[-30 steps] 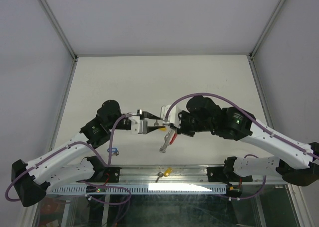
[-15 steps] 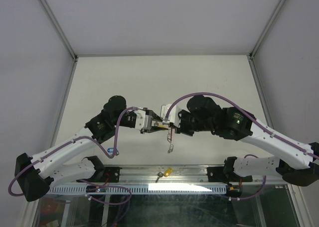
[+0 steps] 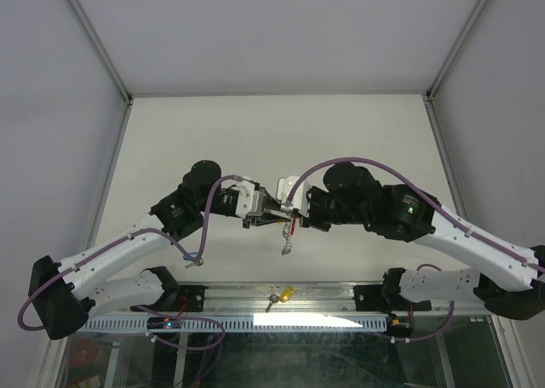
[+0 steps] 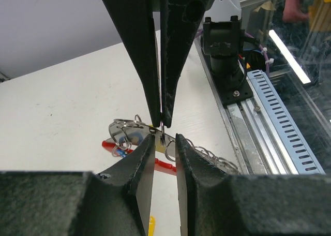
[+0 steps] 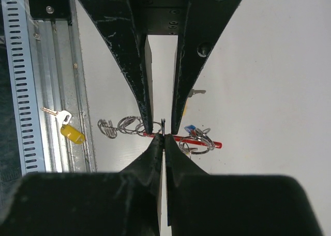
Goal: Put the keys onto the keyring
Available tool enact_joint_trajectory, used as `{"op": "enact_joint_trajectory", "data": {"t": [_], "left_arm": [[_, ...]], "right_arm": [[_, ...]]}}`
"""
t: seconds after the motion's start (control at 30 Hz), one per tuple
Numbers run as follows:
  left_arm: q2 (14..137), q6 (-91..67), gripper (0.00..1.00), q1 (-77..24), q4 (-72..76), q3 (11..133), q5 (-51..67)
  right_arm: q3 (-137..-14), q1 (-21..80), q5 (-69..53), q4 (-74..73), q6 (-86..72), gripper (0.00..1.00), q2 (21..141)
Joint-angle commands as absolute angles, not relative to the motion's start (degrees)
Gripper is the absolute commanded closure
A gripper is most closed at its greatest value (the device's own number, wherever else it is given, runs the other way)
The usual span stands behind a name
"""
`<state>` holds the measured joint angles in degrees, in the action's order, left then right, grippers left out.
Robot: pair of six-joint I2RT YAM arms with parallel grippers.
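Top external: keyring (image 3: 288,245) dangles over the table (image 3: 255,133) where both arms' tips meet | right gripper (image 5: 164,137) pinched shut on it | left gripper (image 4: 161,138) narrowly parted | yellow-tagged key (image 3: 287,293) on the near rail (image 3: 341,299)

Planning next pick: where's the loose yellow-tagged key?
Top view: yellow-tagged key lies on the metal rail at the near edge, between the arm bases.
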<state>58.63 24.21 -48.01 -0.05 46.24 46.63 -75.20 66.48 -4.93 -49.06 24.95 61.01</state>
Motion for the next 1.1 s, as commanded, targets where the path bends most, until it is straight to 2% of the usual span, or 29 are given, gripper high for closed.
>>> {"op": "enact_joint_trajectory", "data": {"t": [0.0, 0.3, 0.6, 0.8, 0.97, 1.07], "left_arm": [[59.0, 22.7, 0.79, -48.5, 1.0, 49.2, 48.2], [59.5, 22.7, 0.84, -48.5, 0.0, 49.6, 47.1], [60.5, 24.0, 1.00, -48.5, -2.2, 51.1, 46.7], [60.6, 26.0, 1.00, -48.5, -3.1, 51.5, 47.4], [61.0, 21.8, 1.00, -48.5, -0.8, 50.8, 43.8], [61.7, 15.8, 1.00, -48.3, 0.9, 50.4, 39.3]], "right_arm": [[-75.2, 66.4, -5.4, -44.3, 24.8, 1.00, 60.0], [-75.1, 66.4, -5.4, -44.3, 24.7, 1.00, 60.0], [-74.7, 66.5, -5.9, -44.0, 24.6, 1.00, 60.3], [-73.4, 66.4, -6.1, -42.2, 24.3, 1.00, 59.4], [-70.3, 66.4, -2.8, -37.4, 22.3, 0.74, 55.5], [-66.9, 66.4, 2.9, -31.0, 19.3, 0.64, 51.9]]}}
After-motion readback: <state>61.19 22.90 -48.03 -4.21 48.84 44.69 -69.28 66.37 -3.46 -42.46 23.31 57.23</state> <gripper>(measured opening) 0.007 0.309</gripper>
